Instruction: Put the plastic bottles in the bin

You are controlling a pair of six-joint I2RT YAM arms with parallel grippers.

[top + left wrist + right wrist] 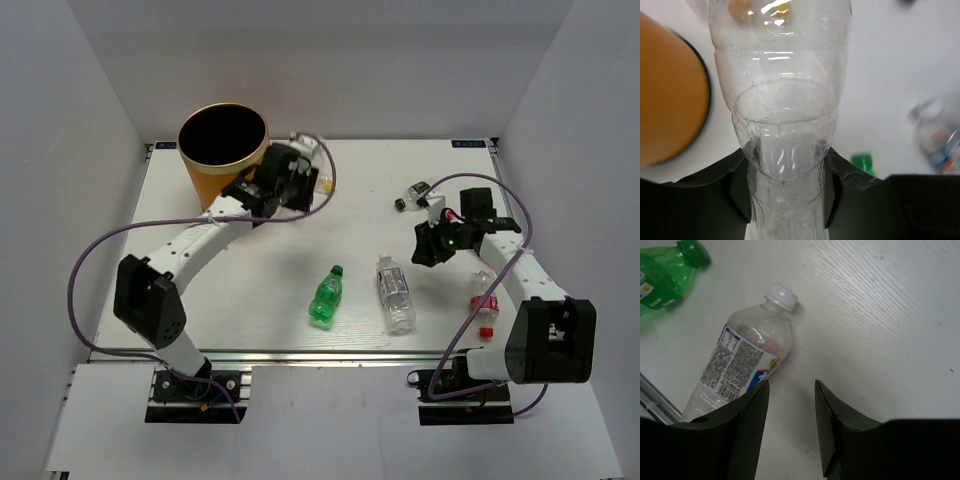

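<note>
My left gripper [785, 162] is shut on a clear plastic bottle [782, 95], pinching its narrow part; in the top view this gripper [291, 172] is just right of the orange-yellow bin [222, 150]. The bin's side [667, 100] fills the left of the left wrist view. My right gripper [791, 387] is open over bare table, nothing between its fingers. A clear white-capped labelled bottle [742, 362] lies just to its left. The top view shows that bottle [395, 293], a green bottle [326, 297], a red-labelled bottle [484, 302] and a dark black-capped bottle [414, 195] lying on the table.
White walls enclose the table [250, 270] on the left, back and right. A purple cable [95, 250] loops beside each arm. The right arm's gripper [430, 248] is over the table's right half, between the black-capped bottle and the labelled one.
</note>
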